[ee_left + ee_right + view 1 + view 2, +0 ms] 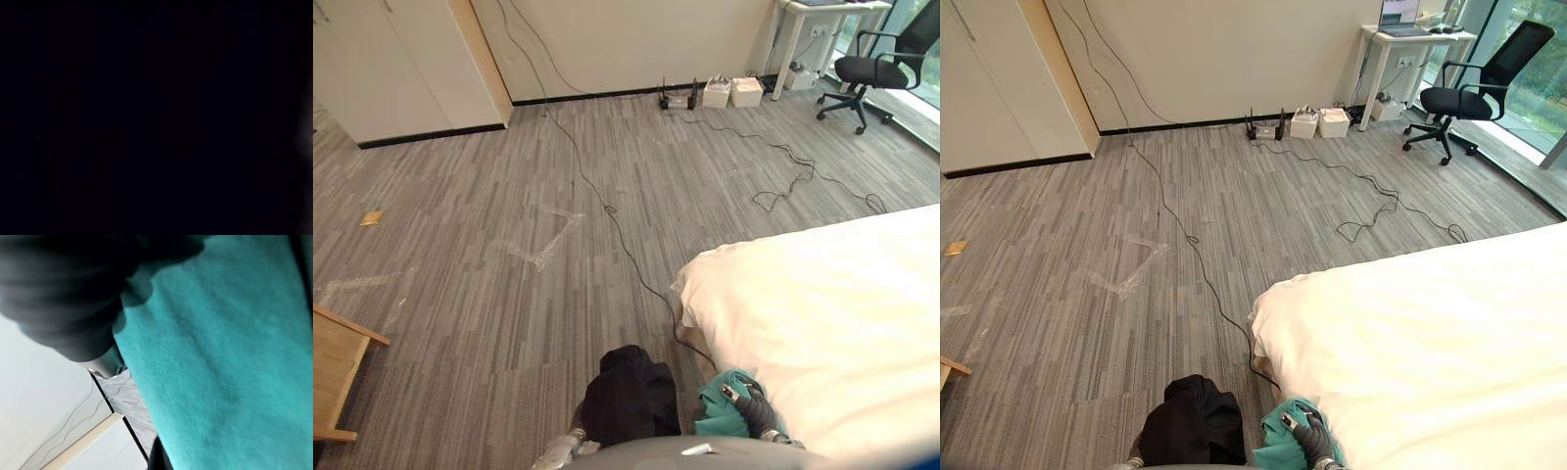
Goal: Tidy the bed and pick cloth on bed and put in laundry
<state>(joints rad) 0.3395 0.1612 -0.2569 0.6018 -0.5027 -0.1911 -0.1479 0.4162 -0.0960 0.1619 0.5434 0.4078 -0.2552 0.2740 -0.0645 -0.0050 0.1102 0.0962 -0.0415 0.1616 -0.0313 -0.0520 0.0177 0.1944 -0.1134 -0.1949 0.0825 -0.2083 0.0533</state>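
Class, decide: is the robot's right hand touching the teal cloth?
Touching. The right wrist view shows the teal cloth lying directly against the dark cover of the right hand.

The bed [822, 323] lies on your right, its corner toward your left. Nearest you, the left cloth [628, 392] and the right cloth [717, 406] sit side by side, the right one against the bed's edge. Behind the bed stands a chair [1451, 101], beside a desk [1410, 32].

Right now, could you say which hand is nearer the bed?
Right. The right hand sits beside the bed; the left hand is farther out, by the black cloth.
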